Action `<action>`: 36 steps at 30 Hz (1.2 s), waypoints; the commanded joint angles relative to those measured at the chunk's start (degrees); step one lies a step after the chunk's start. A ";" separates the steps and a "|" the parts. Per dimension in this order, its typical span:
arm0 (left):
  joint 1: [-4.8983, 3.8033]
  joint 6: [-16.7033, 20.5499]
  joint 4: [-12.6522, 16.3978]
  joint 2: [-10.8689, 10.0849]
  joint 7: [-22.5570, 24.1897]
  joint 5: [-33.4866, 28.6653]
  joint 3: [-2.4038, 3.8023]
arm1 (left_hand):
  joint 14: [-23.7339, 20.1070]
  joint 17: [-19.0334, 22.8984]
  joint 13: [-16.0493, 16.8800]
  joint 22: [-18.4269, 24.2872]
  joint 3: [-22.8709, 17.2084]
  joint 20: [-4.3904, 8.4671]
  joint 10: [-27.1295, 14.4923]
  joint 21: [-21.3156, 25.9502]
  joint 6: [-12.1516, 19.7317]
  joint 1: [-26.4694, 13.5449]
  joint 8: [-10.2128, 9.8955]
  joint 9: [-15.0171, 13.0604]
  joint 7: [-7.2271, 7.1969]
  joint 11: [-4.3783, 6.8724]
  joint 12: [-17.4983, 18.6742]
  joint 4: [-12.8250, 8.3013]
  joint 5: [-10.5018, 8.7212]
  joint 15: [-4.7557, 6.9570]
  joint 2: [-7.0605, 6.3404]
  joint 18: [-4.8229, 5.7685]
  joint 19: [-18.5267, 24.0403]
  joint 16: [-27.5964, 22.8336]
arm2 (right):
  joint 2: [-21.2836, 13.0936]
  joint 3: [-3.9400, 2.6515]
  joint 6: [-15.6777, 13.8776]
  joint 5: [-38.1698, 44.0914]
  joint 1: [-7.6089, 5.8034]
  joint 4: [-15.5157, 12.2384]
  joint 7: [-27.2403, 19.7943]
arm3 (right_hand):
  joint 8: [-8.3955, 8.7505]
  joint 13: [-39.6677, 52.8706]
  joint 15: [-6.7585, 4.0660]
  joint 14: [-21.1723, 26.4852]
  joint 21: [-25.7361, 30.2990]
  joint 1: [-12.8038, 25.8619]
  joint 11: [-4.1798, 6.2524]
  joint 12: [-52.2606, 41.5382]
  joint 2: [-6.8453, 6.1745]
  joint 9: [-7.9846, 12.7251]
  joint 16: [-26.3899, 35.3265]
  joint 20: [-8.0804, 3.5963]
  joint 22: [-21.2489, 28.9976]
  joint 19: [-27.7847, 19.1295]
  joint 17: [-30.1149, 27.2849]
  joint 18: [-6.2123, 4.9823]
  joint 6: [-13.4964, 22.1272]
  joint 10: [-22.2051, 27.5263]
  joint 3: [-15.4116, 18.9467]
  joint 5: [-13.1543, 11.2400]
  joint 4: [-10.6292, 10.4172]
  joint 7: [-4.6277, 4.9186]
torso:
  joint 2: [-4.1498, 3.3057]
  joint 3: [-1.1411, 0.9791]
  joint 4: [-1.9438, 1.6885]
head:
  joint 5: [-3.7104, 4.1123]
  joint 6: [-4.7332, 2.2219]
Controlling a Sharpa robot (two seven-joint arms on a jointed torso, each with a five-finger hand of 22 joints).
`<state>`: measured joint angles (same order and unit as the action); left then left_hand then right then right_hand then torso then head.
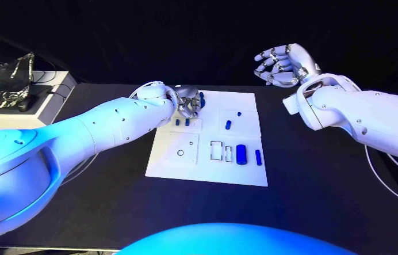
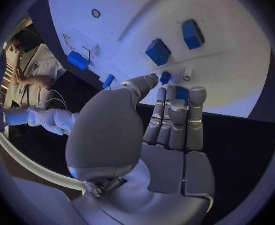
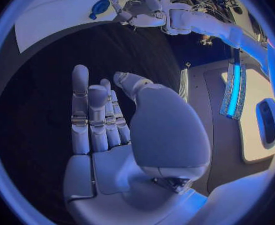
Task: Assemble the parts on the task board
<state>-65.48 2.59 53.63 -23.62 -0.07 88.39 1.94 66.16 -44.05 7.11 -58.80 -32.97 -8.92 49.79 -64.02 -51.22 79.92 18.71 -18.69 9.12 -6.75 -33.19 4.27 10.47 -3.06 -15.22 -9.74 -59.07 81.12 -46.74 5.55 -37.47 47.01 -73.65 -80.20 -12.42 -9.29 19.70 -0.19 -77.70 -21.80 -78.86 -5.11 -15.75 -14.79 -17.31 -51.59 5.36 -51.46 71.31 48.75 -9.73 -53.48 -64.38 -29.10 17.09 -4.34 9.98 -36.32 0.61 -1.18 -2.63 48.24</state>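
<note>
The white task board [image 1: 207, 163] [image 2: 231, 60] lies mid-table. My left hand [image 1: 187, 102] [image 2: 156, 135] hangs over its far left corner, fingers partly curled and side by side. Their tips sit at a small blue part [image 2: 165, 77] and a longer blue part [image 1: 201, 98] [image 2: 182, 94]; whether either is gripped is hidden. Two blue blocks [image 2: 157, 51] [image 2: 192, 33] stand just beyond the fingertips. A thick blue pill [image 1: 241, 154] and a thin blue bar [image 1: 258, 157] lie at the board's near right. My right hand [image 1: 282, 65] [image 3: 106, 135] is raised beyond the board's far right corner, holding nothing, fingers slightly curled.
Outlined slots [image 1: 217, 150] and small round holes [image 1: 181, 152] mark the board's near half. Small blue pieces [image 1: 228, 125] [image 1: 238, 114] sit mid-board. A white box with cables [image 1: 25, 102] stands at the table's far left edge. Black table [image 1: 315, 174] surrounds the board.
</note>
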 commanded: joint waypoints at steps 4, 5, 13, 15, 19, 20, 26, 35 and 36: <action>0.10 -1.07 -0.45 0.38 -0.35 0.32 -0.03 | 0.41 0.13 -0.10 -0.14 -0.71 0.18 0.48 -0.36 -0.50 0.56 -0.39 0.09 0.04 0.06 0.30 -0.11 0.00 0.06 0.40 0.95 -0.36 0.27 | 0.01 -0.06 0.50 0.21 -0.03 -0.13 -0.63 | 0.34 -0.05 0.28 0.08 0.18 0.42 -0.04 0.16 0.02 -0.08 0.18 0.16 -0.06 0.24 0.09 -0.59 -0.14 -0.38 -0.06 0.19 0.25 0.08 | 0.02 0.00 -0.01 | 0.06 0.03; 0.12 -1.10 -0.53 0.42 -0.34 0.32 -0.04 | 0.41 0.16 -0.12 -0.16 -0.83 0.19 0.55 -0.39 -0.54 0.59 -0.43 0.11 0.05 0.06 0.34 -0.15 -0.01 0.07 0.44 0.95 -0.36 0.30 | 0.02 -0.06 0.50 0.21 -0.04 -0.13 -0.63 | 0.34 -0.05 0.28 0.08 0.18 0.42 -0.04 0.16 0.02 -0.08 0.18 0.16 -0.06 0.24 0.09 -0.59 -0.14 -0.38 -0.06 0.19 0.25 0.08 | 0.01 -0.01 -0.01 | 0.05 0.04; 0.35 -0.90 -1.15 0.82 -0.21 0.30 -0.08 | 0.40 0.20 -0.17 -0.23 -1.00 0.21 0.60 -0.46 -0.56 0.61 -0.53 0.15 0.09 0.05 0.44 -0.24 -0.03 0.08 0.41 0.96 -0.38 0.35 | 0.12 -0.07 0.50 0.18 -0.04 -0.15 -0.66 | 0.34 -0.05 0.28 0.08 0.18 0.42 -0.04 0.16 0.02 -0.08 0.18 0.16 -0.06 0.24 0.09 -0.59 -0.14 -0.38 -0.06 0.19 0.25 0.08 | -0.04 0.02 0.00 | 0.11 0.07; 0.42 -0.79 -1.30 0.89 -0.16 0.29 -0.08 | 0.40 0.20 -0.17 -0.23 -1.00 0.21 0.60 -0.46 -0.56 0.61 -0.53 0.15 0.09 0.05 0.44 -0.24 -0.03 0.08 0.41 0.96 -0.38 0.35 | 0.13 -0.08 0.50 0.18 -0.04 -0.15 -0.67 | 0.34 -0.05 0.28 0.08 0.18 0.42 -0.04 0.16 0.02 -0.08 0.18 0.16 -0.06 0.24 0.09 -0.59 -0.14 -0.38 -0.06 0.19 0.25 0.08 | -0.06 -0.01 0.02 | 0.14 0.07; 0.54 -0.62 -1.53 1.04 -0.01 0.16 -0.09 | 0.48 0.14 -0.23 -0.51 -1.24 0.22 0.68 -0.71 -0.55 0.60 -0.70 0.22 0.12 0.04 0.58 -0.30 -0.04 0.07 0.47 1.03 -0.60 0.45 | 0.13 -0.09 0.51 0.18 -0.04 -0.18 -0.67 | 0.34 -0.05 0.28 0.08 0.18 0.42 -0.04 0.16 0.02 -0.08 0.18 0.16 -0.06 0.24 0.09 -0.59 -0.14 -0.38 -0.06 0.19 0.25 0.08 | -0.04 -0.02 0.00 | 0.25 0.14; 0.57 -0.61 -1.58 1.09 0.03 0.13 -0.09 | 0.58 -0.01 -0.24 -0.62 -1.32 0.22 0.76 -0.81 -0.57 0.57 -0.73 0.23 0.14 0.05 0.59 -0.30 -0.05 0.08 0.51 1.06 -0.70 0.51 | 0.13 -0.09 0.51 0.18 -0.04 -0.18 -0.66 | 0.34 -0.05 0.28 0.08 0.18 0.42 -0.04 0.16 0.02 -0.08 0.18 0.16 -0.06 0.24 0.09 -0.59 -0.14 -0.38 -0.06 0.19 0.25 0.08 | -0.05 -0.01 -0.01 | 0.26 0.15; 0.71 -0.59 -1.86 1.33 0.24 -0.05 -0.13 | 0.70 -0.04 -0.29 -0.82 -1.69 0.25 1.12 -1.03 -0.66 0.64 -0.89 0.28 0.12 0.10 0.69 -0.44 -0.07 0.12 0.68 1.09 -0.85 0.65 | 0.16 -0.10 0.52 0.17 -0.05 -0.23 -0.66 | 0.35 -0.34 0.29 0.04 0.20 0.44 -0.06 0.42 0.09 -0.08 0.21 0.18 -0.07 0.25 0.16 -0.59 -0.18 -0.53 -0.08 0.20 0.28 0.07 | -0.02 -0.04 -0.01 | 0.30 0.24; 0.82 -0.64 -2.27 1.54 0.37 -0.15 -0.21 | 1.13 -0.24 -0.48 -1.58 -2.86 0.43 2.45 -1.81 -1.94 0.94 -0.85 0.19 0.11 0.37 1.17 -1.04 -0.15 0.37 1.58 1.22 -1.30 1.08 | 0.17 -0.11 0.53 0.16 -0.05 -0.30 -0.63 | 0.35 -0.34 0.29 0.04 0.20 0.44 -0.06 0.42 0.09 -0.08 0.21 0.18 -0.07 0.25 0.16 -0.59 -0.18 -0.53 -0.08 0.20 0.28 0.07 | -0.02 -0.04 -0.01 | 0.31 0.39; 0.82 -0.56 -2.31 1.57 0.40 -0.16 -0.22 | 1.17 -0.21 -0.51 -1.62 -2.96 0.46 2.63 -1.87 -2.05 0.97 -0.86 0.19 0.11 0.42 1.24 -1.12 -0.17 0.40 1.65 1.22 -1.31 1.11 | 0.17 -0.11 0.53 0.16 -0.05 -0.31 -0.63 | 0.35 -0.34 0.29 0.04 0.20 0.44 -0.06 0.42 0.09 -0.08 0.21 0.18 -0.07 0.25 0.16 -0.59 -0.18 -0.53 -0.08 0.20 0.28 0.07 | -0.02 -0.04 -0.01 | 0.31 0.39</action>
<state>-64.75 2.27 51.35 -22.23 -0.15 88.34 1.77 66.98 -44.17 6.66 -60.40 -35.76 -8.40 52.15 -65.70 -52.97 80.99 18.05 -18.44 9.24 -6.25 -32.12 3.07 10.47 -2.47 -14.15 -8.98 -60.00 82.05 -46.60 5.49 -37.46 47.00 -73.67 -80.40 -12.43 -9.29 19.42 -0.19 -77.69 -21.80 -78.86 -5.21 -15.53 -14.79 -17.35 -51.60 5.36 -51.47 71.31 48.85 -9.73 -53.48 -64.47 -29.10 17.08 -4.34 9.95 -36.34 0.54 -1.17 -2.31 48.60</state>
